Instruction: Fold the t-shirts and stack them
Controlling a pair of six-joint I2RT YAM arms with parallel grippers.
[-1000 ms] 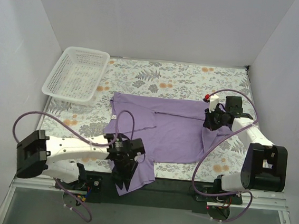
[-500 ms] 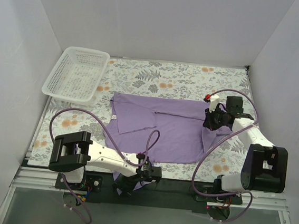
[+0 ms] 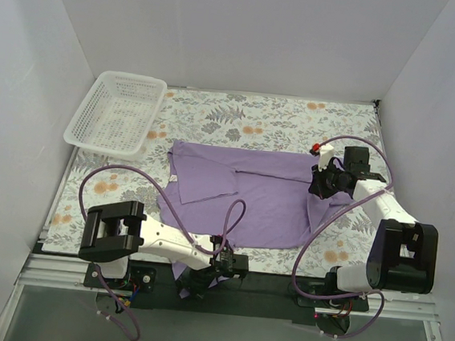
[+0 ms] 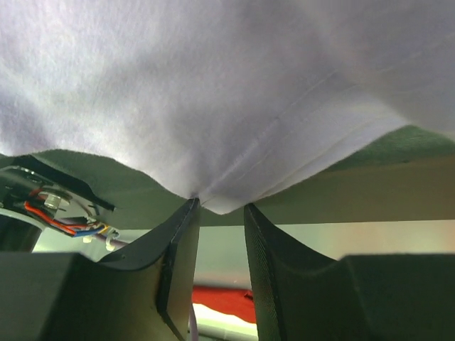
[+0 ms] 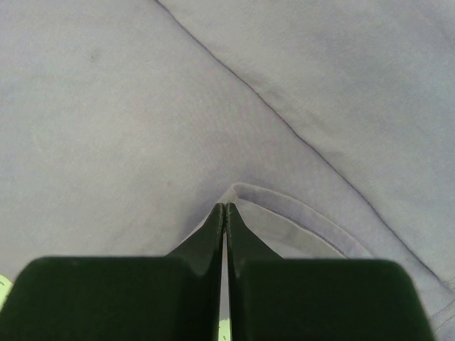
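Note:
The lavender t-shirt (image 3: 261,198) lies spread on the flowered table, its near-left part drooping over the front edge (image 3: 179,269). My left gripper (image 3: 203,279) is low at that front edge, over the corner of the hanging cloth. In the left wrist view its jaws stand apart (image 4: 219,207), and a corner of the t-shirt (image 4: 213,106) dips just between the fingertips without being pinched. My right gripper (image 3: 323,188) rests on the shirt's right edge. In the right wrist view it is shut (image 5: 225,207), with the folded hem (image 5: 284,213) caught at its tips.
A white lattice basket (image 3: 82,106) stands at the far left corner, partly off the table. Purple cables (image 3: 319,228) loop over the near-left table (image 3: 122,172) and beside the right arm. White walls enclose the table on three sides.
My left arm swung from over the shirt's near-left flap down to the table's front edge. The hanging flap now shows much less. The right arm has stayed put.

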